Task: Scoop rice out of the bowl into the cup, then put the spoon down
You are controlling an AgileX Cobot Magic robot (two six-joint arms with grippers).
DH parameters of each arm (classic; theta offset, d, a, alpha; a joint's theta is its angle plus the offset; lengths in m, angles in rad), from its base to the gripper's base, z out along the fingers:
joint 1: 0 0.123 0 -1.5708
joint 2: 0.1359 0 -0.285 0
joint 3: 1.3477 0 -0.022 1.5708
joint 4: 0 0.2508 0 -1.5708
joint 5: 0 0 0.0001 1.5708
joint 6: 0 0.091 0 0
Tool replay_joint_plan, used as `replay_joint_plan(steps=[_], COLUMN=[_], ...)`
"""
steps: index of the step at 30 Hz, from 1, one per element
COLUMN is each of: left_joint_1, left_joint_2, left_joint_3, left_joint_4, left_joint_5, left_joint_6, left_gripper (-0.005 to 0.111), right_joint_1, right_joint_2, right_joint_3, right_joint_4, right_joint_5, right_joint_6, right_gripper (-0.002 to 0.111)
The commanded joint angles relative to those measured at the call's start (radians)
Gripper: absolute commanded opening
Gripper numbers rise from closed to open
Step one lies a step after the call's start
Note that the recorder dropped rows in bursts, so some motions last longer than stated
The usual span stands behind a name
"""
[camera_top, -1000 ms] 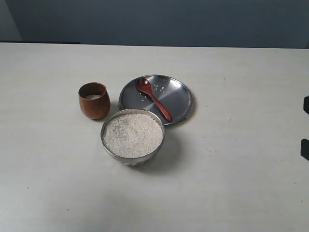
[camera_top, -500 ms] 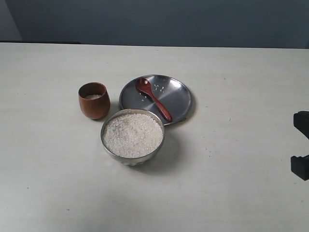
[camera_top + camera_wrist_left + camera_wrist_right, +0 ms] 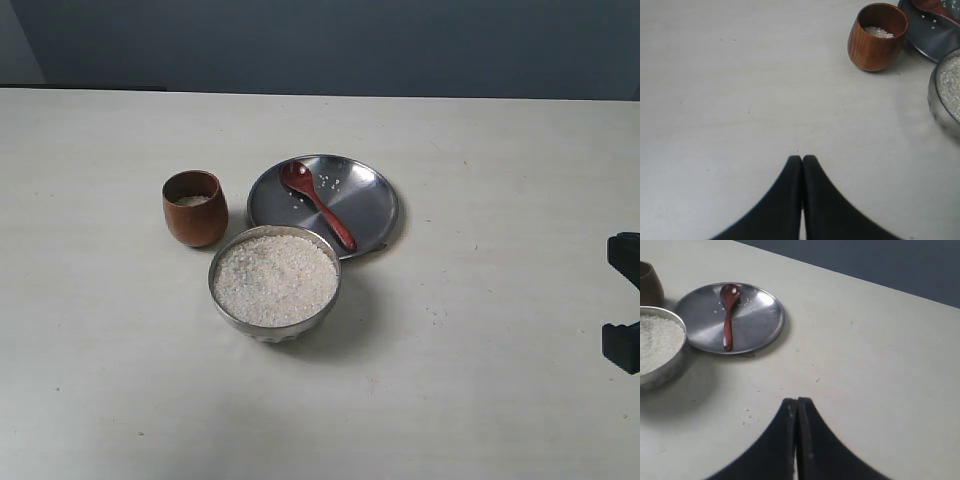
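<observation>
Spoon [image 3: 320,207] lying on plate [image 3: 366,194]; rice [image 3: 275,278] fills bowl [image 3: 262,327].

The right arm [image 3: 626,262] has edged further into the exterior view.

Showing the bowl [image 3: 272,328] at the front of a close cluster on the counter [image 3: 490,150], holding the rice [image 3: 275,278] heaped inside it, keeping the cup [image 3: 196,218] just behind and left of the bowl, placing the plate [image 3: 367,198] just behind and right, resting the spoon [image 3: 318,206] on the plate, head toward the back
</observation>
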Motion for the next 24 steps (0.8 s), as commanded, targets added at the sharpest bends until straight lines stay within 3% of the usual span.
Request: replay_joint_plan(steps=[1,12,14,19,24], left_joint_1=[0.001,0.001,0.001,0.001,0.001], left_joint_2=[-0.009,-0.009,-0.02,-0.112,-0.223], left_joint_3=[-0.006,-0.006,-0.004,0.061,0.14], left_joint_4=[-0.005,0.014,0.018,-0.084,-0.071], left_joint_5=[-0.004,-0.02,-0.085,-0.405,-0.516], left_joint_6=[-0.004,0.008,-0.003,-0.003,-0.003], left_gripper=[0.0,0.0,0.0,0.0,0.0], right_joint_1=[-0.005,-0.005,-0.005,-0.005,-0.005], right_joint_2=[-0.007,-0.007,-0.007,-0.007,-0.007], right_joint_3=[0.004,0.004,0.004,0.004,0.004], right_joint_4=[-0.002,0.001,0.001,0.001,0.001], right_joint_5=[0.002,0.002,0.002,0.002,0.002], right_joint_6=[0.001,0.003,0.003,0.003,0.003], right_gripper=[-0.001,-0.001,-0.001,-0.001,-0.001])
